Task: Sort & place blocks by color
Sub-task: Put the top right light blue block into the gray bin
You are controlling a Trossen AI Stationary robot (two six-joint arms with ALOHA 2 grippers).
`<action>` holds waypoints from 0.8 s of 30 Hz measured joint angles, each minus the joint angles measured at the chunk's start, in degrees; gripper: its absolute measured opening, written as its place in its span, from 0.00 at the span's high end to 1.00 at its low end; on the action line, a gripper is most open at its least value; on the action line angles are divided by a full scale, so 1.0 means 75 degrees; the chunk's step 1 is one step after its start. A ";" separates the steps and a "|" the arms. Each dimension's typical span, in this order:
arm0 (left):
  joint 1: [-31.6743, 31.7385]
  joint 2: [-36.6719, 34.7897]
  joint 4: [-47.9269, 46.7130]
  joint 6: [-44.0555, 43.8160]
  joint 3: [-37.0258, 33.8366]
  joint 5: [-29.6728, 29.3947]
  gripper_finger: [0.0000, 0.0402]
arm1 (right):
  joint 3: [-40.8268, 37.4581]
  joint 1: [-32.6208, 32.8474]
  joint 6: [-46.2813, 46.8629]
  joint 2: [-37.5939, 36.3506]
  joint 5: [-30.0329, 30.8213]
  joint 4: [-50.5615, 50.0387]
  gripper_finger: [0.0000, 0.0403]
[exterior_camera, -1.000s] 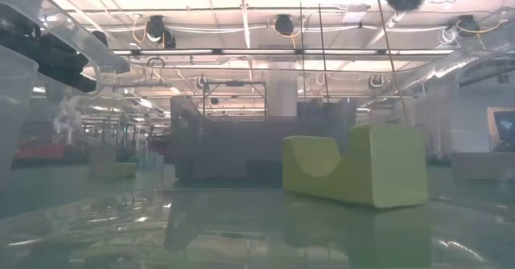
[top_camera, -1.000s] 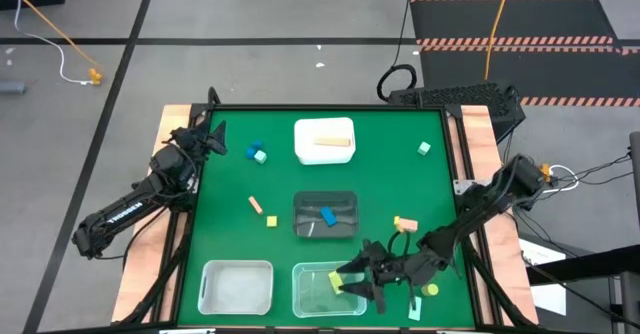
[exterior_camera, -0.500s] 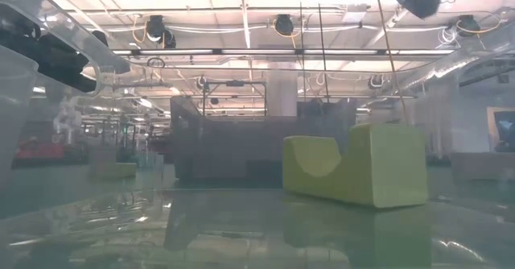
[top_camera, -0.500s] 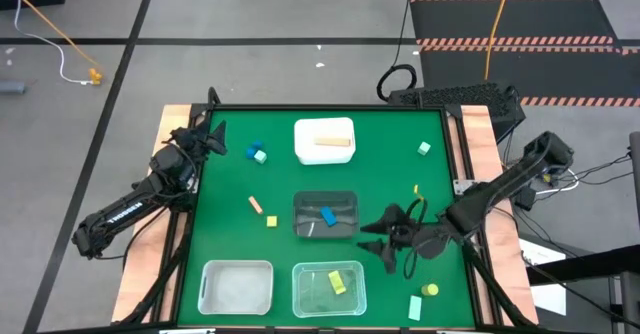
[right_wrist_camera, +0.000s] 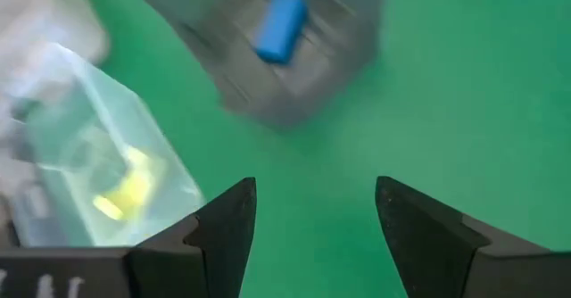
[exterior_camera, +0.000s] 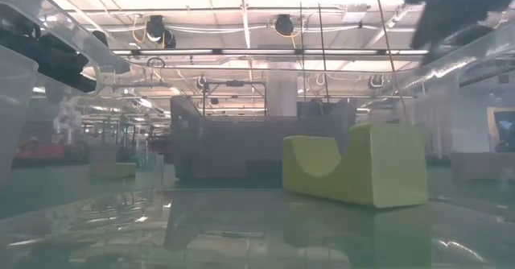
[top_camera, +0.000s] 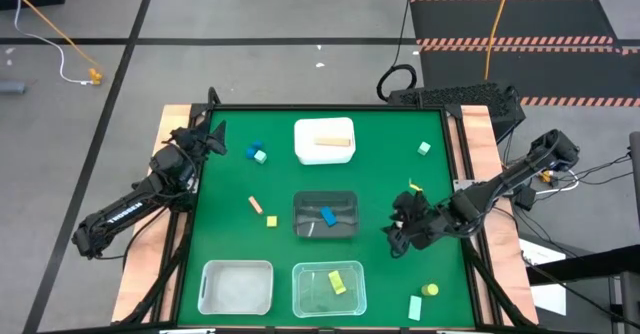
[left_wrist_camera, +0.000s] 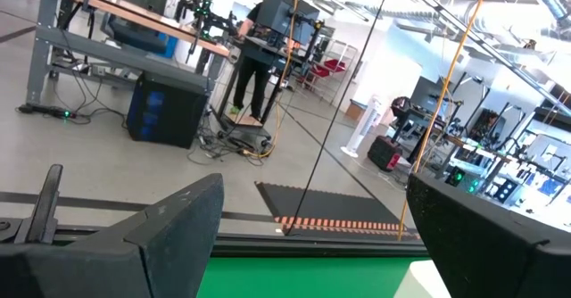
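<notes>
High view: the right gripper (top_camera: 402,236) hovers with jaws parted and empty; ahead of them lie the dark bin (top_camera: 326,215) holding one blue wooden bar (right_wrist_camera: 280,25) and the clear bin (top_camera: 329,287) holding one yellow block (top_camera: 337,282). Best approach the next loose block squarely. The left gripper (top_camera: 211,139) waits wide open at the table edge.

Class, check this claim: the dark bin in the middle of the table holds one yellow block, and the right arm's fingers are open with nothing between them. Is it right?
Not quite. The block in the dark bin is blue, not yellow, as the high view and right wrist view show. The rest stands: the right gripper has its fingers open with nothing between them.
</notes>
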 joint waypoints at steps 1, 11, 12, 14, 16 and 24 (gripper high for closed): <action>0.0000 0.0000 0.0002 0.0000 0.0000 -0.0003 0.13 | 0.0000 -0.0003 0.0120 0.0000 -0.0053 -0.0199 0.45; 0.0001 0.0000 0.0002 0.0000 0.0000 -0.0001 0.13 | 0.0000 -0.0001 0.0122 0.0062 -0.0237 -0.1155 0.45; 0.0000 0.0000 0.0002 0.0000 0.0000 0.0000 0.12 | 0.0000 0.0000 0.0138 0.0077 -0.0237 -0.1184 0.45; -0.0002 0.0000 0.0000 0.0000 0.0000 0.0000 0.13 | 0.0000 0.0000 0.0180 0.0096 -0.0242 -0.1247 0.45; -0.0002 0.0000 0.0003 0.0000 0.0000 0.0000 0.12 | 0.0000 0.0000 0.0236 0.0102 -0.0279 -0.1309 0.45; 0.0001 0.0000 0.0000 0.0000 0.0000 0.0000 0.13 | 0.0000 -0.0278 0.2840 0.0114 -0.0220 -0.2375 0.46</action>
